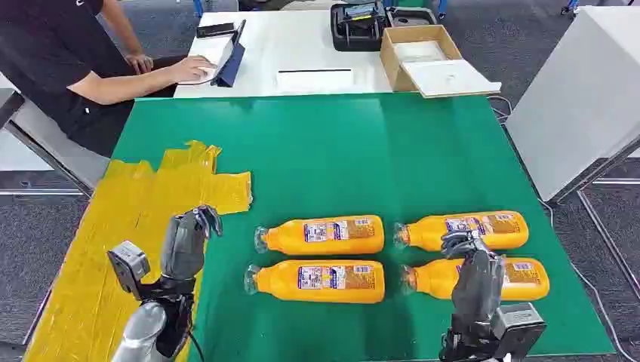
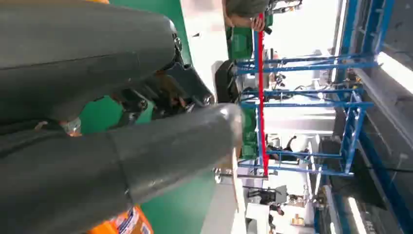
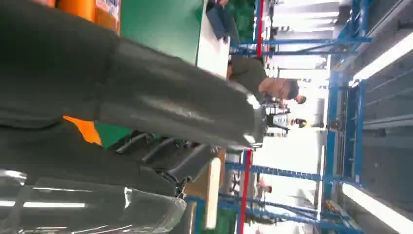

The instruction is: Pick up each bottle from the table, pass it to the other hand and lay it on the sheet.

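A: where are the bottles?
B: four orange ones lying on their sides on the green mat [image 1: 362,151], two rows of two. far-left bottle [image 1: 321,235], near-left bottle [image 1: 317,281], far-right bottle [image 1: 468,229], near-right bottle [image 1: 521,277]. caps point toward the yellow sheet [image 1: 128,226]

A: left hand?
B: left hand [image 1: 185,241] raised at the seam between sheet and mat, fingers curled at the tip, holding nothing. well apart from the bottles

A: right?
B: right hand [image 1: 474,275] sits over the right pair, fingertips at the far-right bottle. can't tell if it grips or only overlaps it

A: anything else?
B: person [image 1: 68,60] at the white table [image 1: 302,45] behind, cardboard box [image 1: 423,53] there too
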### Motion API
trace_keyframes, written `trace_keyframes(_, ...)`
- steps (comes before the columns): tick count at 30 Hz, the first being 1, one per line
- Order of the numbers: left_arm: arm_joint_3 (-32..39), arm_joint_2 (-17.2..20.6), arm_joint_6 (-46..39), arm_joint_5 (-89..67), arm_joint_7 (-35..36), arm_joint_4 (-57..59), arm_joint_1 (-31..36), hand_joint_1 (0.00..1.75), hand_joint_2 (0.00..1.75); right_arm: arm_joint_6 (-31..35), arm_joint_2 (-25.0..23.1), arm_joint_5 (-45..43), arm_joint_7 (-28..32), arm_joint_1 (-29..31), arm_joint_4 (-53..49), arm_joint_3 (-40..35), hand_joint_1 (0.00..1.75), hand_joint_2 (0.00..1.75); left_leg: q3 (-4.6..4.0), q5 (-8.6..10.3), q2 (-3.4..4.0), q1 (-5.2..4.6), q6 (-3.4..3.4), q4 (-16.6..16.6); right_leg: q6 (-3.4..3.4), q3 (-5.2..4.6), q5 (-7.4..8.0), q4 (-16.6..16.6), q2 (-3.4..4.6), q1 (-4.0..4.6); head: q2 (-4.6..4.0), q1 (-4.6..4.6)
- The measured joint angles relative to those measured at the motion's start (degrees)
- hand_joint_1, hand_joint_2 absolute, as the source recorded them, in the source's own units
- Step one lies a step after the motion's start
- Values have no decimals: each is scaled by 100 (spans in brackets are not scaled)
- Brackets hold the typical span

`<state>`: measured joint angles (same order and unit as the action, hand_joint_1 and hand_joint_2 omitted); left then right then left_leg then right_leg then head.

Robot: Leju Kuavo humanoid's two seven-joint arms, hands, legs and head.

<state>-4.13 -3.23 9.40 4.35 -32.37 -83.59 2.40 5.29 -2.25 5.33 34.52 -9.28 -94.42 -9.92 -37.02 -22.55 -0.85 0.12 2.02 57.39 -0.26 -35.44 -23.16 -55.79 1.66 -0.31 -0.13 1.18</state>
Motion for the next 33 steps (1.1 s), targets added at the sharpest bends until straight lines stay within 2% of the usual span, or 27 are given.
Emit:
trace_keyframes(31,2,20,-173,0,103,-285,-128,0,0,-22,2,394,-285,-86,-302,4,0,0,-1,-1,-1,-1,0,0,0,1,0,1,-1,0,0,0)
trace_keyframes(32,2,20,-227,-43,135,-285,-130,0,0,-22,0,514,-358,-85,-302,2,0,175,-1,-1,-1,-1,0,0,0,1,0,0,-1,0,0,0)
trace_keyframes(33,4,20,-265,-83,168,-289,-131,0,0,-22,0,622,-440,-83,-302,0,0,175,-1,-1,-1,-1,0,0,0,1,0,0,-1,0,0,0)
